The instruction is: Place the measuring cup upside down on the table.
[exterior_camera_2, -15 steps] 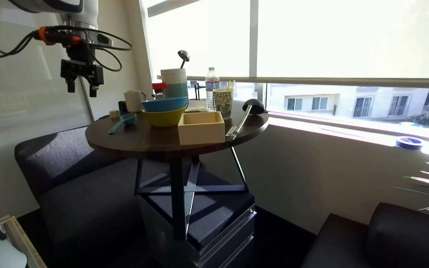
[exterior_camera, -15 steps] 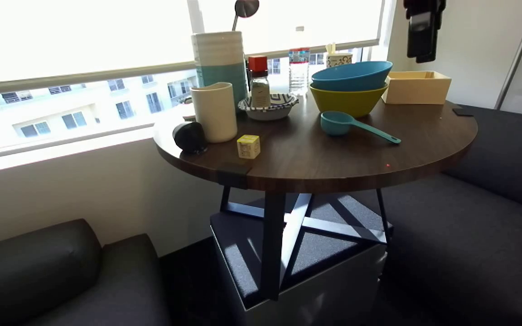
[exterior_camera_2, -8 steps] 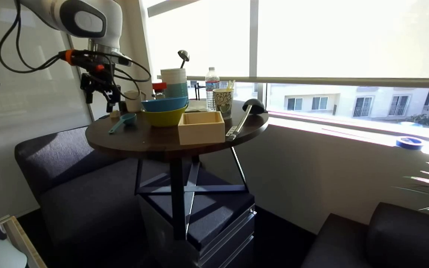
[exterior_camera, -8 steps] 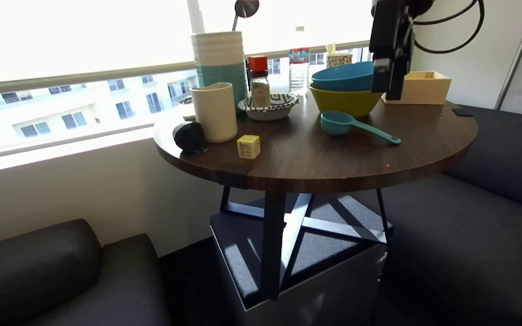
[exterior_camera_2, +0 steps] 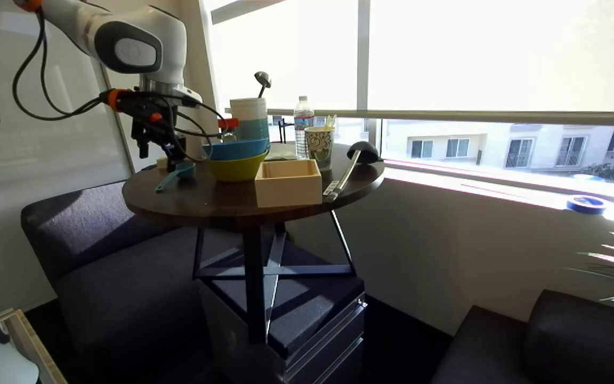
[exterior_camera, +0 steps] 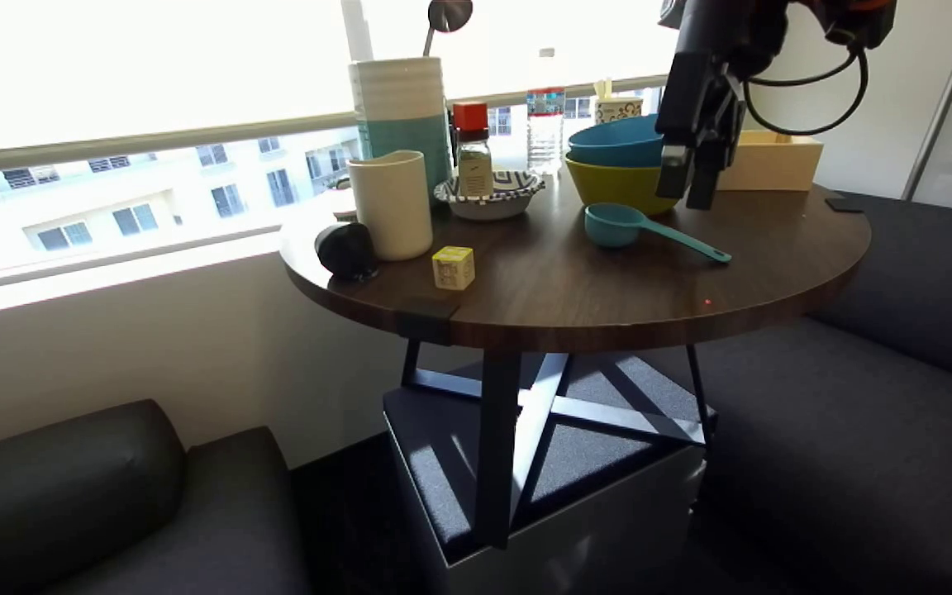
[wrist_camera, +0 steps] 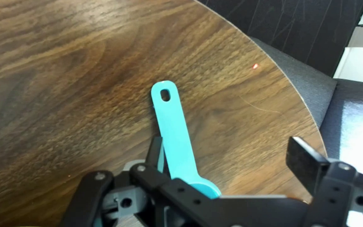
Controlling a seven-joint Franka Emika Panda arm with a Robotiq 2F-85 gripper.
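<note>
The teal measuring cup [exterior_camera: 611, 226] rests upright on the round dark brown table [exterior_camera: 559, 293], with its opening up and its flat handle lying out to the side. It also shows in an exterior view [exterior_camera_2: 183, 170]. In the wrist view its handle [wrist_camera: 175, 135] is plain, while most of its bowl is hidden behind the gripper. My gripper [exterior_camera: 687, 194] is open and empty above the table near the cup, and shows in an exterior view [exterior_camera_2: 159, 153]. In the wrist view the gripper's [wrist_camera: 225, 142] one finger overlaps the handle's edge; the other finger is far to the right.
A blue bowl [exterior_camera: 616, 140] in a yellow-green bowl [exterior_camera: 621, 186] stands close behind the cup. A pale wooden box [exterior_camera_2: 289, 191], a ladle [exterior_camera_2: 348, 173], a white mug [exterior_camera: 393, 207], a yellow-topped cube [exterior_camera: 454, 268] and a black object [exterior_camera: 345, 250] also stand on the table.
My gripper has come down and across from the side to a place near the measuring cup, and has tilted. It stays open. The cup and the other objects have not moved.
</note>
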